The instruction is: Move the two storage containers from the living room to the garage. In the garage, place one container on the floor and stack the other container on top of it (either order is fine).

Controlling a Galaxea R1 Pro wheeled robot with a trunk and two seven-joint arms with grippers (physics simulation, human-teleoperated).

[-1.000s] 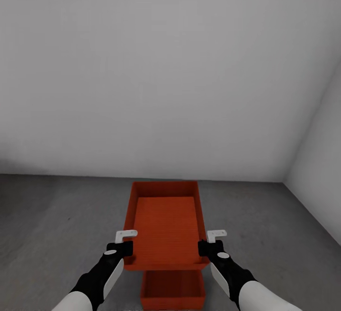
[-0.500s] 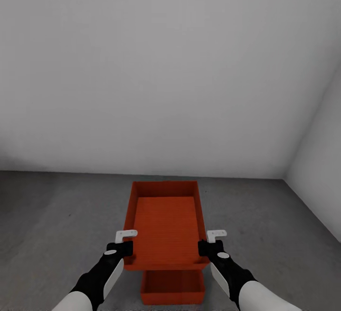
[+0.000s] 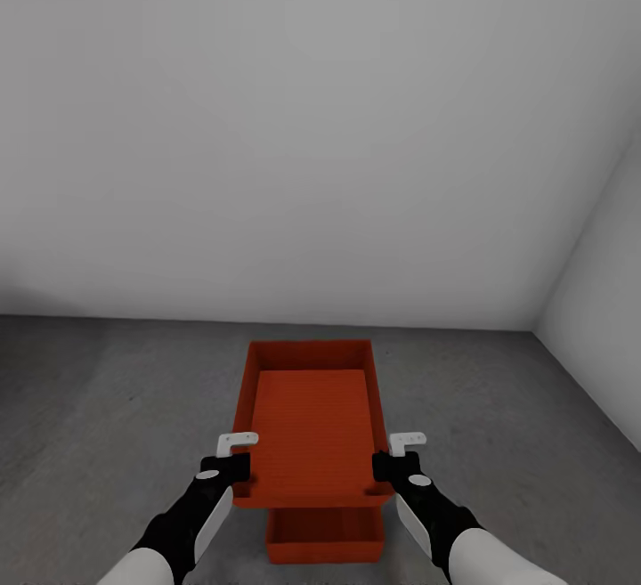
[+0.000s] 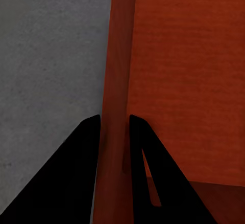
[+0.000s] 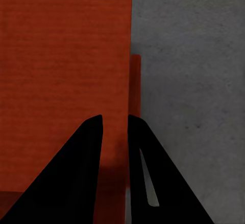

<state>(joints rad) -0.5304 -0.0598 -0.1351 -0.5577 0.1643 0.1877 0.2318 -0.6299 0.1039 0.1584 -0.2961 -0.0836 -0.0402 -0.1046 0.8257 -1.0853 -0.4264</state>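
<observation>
Both grippers, left point(image 3: 239, 453) and right point(image 3: 397, 452), clamp the upper bin's point(image 3: 312, 420) side walls (one wall each), above the second bin point(image 3: 325, 539) on the floor point(image 3: 107, 407).

Ahead of us rises a plain pale grey wall point(image 3: 294, 122), bare from edge to edge. It meets a second wall point(image 3: 605, 318) at a corner point(image 3: 539, 331) to our right, which looks equally blank, as far as we can tell.
</observation>
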